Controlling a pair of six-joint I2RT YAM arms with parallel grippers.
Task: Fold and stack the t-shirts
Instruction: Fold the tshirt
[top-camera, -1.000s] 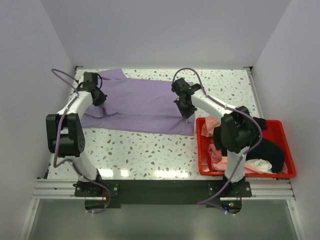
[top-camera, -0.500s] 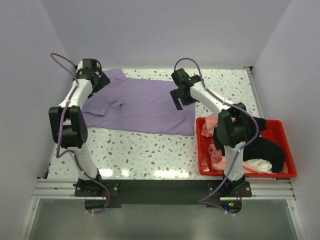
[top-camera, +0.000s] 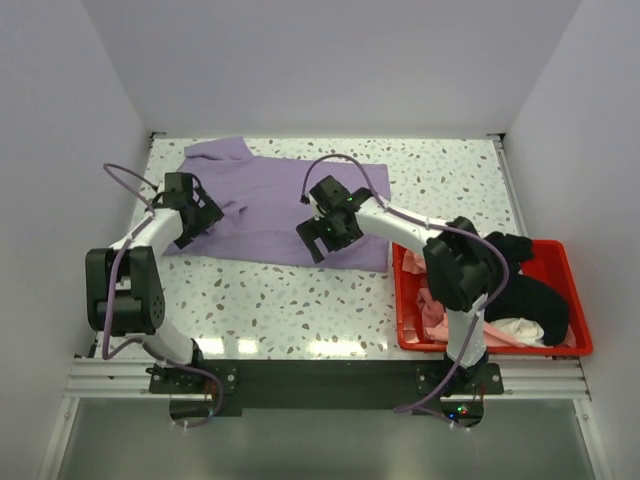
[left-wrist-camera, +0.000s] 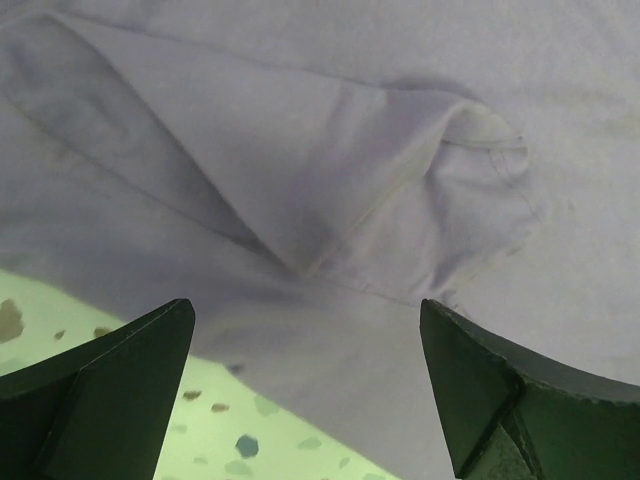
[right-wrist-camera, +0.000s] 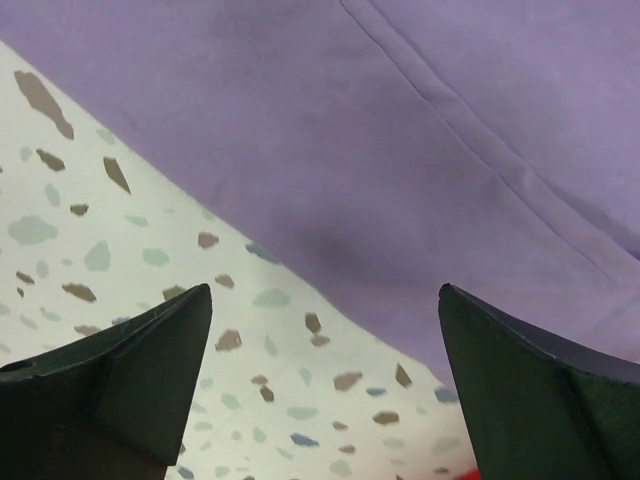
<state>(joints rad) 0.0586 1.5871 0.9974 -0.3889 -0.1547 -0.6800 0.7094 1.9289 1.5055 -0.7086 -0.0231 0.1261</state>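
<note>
Retreating left gripper (left-wrist-camera: 305, 312), right gripper (right-wrist-camera: 325, 292)

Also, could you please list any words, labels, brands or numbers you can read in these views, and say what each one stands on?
None: no readable text shows in any view.
The lavender t-shirt is plain cloth, with no print or tag showing.
The red bin and the t-shirts piled in it show no label.
The speckled table bears only its fleck pattern.
</note>
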